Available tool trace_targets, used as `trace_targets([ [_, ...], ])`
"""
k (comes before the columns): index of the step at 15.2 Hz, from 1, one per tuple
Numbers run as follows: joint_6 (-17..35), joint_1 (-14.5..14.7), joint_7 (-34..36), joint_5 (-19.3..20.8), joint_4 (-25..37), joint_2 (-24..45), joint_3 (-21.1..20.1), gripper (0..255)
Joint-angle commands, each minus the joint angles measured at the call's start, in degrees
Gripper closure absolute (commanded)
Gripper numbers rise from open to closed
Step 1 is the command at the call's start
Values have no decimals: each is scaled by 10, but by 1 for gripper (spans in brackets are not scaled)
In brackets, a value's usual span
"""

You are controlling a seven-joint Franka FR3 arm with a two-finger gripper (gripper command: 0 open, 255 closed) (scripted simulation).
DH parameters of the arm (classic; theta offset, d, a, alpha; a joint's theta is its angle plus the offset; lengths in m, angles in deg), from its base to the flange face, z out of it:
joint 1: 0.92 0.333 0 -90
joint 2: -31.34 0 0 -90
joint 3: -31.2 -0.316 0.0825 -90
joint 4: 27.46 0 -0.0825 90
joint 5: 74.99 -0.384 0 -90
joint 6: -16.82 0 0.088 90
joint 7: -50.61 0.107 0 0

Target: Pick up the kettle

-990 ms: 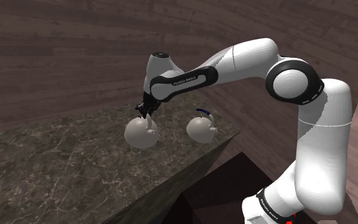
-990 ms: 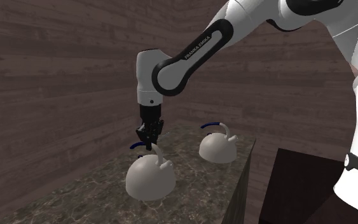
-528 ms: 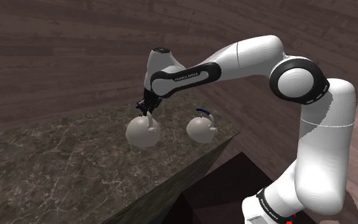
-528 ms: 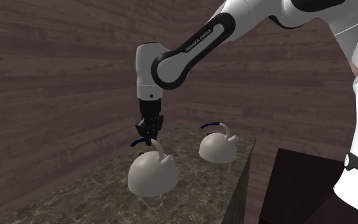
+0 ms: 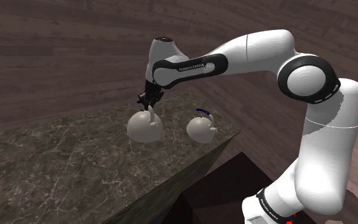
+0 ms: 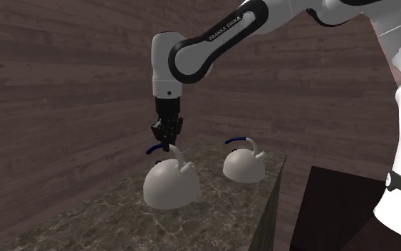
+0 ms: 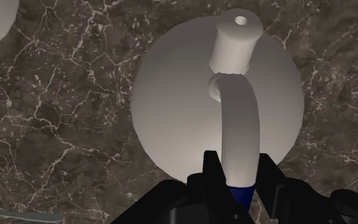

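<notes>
Counter (image 5: pixel 56 165) of dark veined stone runs across the shoulder view's left, bare up to the kettles.

Kettle (image 5: pixel 144 127), pale and dome-shaped, is the left one of two in that view. It lies straight below the gripper (image 5: pixel 149 100), body downward.

Gripper comes down vertically from above. In the wrist view the fingers (image 7: pixel 212 167) pinch the kettle's arched handle (image 7: pixel 241 127) between them, right where its white run turns blue.

- Handle's long axis runs from the fingers across the dome toward the spout (image 7: pixel 234 41); the fingers close across its width.
- Grip sits at the end far from the spout, so most of the body lies spout-side of the pinch. Judgement: a straight-up pull suits, but the kettle may tip spout-down.
- Second exterior view: kettle (image 6: pixel 169 187) hangs under the gripper (image 6: pixel 166 135), a shadow on the counter (image 6: pixel 106 214) beneath. Cannot tell whether the base is clear.

Second kettle (image 5: pixel 201 129), blue-handled, stands to the right near the counter's edge, well apart from the gripper and untouched.
</notes>
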Motion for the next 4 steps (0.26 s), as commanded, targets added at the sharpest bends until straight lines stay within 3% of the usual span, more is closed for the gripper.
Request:
trace_targets([
  [1, -14, -1, -2, -2, 7, -8, -1, 255],
  [4, -21, -1, -3, -3, 10, -12, -2, 255],
])
